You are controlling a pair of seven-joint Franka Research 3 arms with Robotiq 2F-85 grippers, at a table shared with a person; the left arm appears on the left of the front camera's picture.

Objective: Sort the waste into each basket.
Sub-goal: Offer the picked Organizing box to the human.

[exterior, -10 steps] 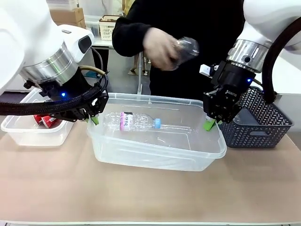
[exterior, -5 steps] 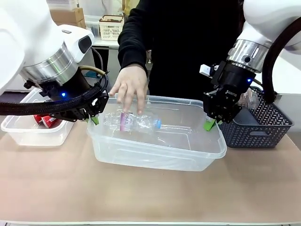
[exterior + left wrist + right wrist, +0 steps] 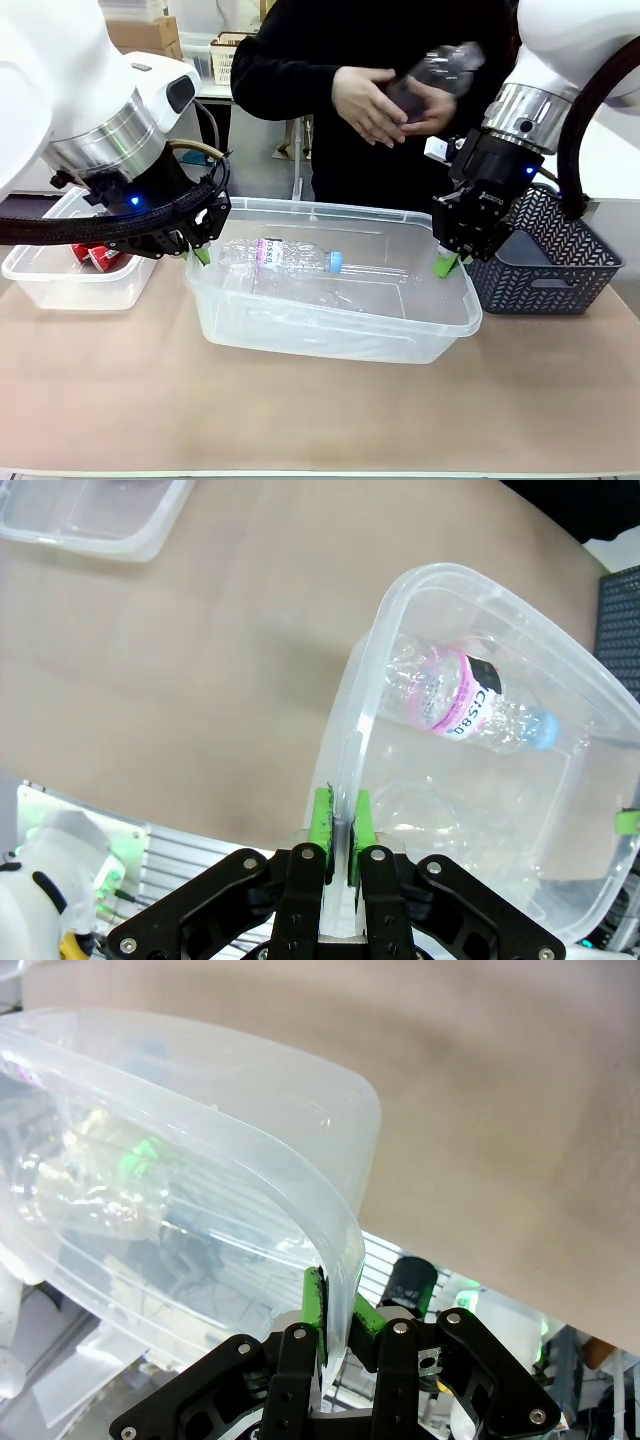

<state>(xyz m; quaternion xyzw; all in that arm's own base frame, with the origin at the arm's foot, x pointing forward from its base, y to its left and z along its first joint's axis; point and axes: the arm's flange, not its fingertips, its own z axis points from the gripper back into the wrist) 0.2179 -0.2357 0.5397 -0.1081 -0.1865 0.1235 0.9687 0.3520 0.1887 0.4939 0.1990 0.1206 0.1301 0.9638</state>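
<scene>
A large clear tub [image 3: 330, 335] stands mid-table, held at both ends. My left gripper [image 3: 202, 255] is shut on its left rim, pads pinching the wall [image 3: 340, 825]. My right gripper [image 3: 446, 265] is shut on the right rim [image 3: 338, 1310]. Inside lies a clear bottle with a pink label and blue cap [image 3: 285, 258] [image 3: 470, 705]. Above the tub, the person's hands hold another clear bottle [image 3: 435, 72]. A second clear tub [image 3: 45, 285] [image 3: 90, 520] at the left holds red cans [image 3: 100, 257].
A dark grey lattice basket [image 3: 565, 265] stands right of the big tub, close behind my right gripper. The person stands at the far side, arms over the tub. The bare tan table [image 3: 320, 420] runs along the front.
The person's hand has lifted out of the tub off the pink-labelled bottle, and both hands now hold a clear bottle up high. Both grippers keep their hold unmoved.
</scene>
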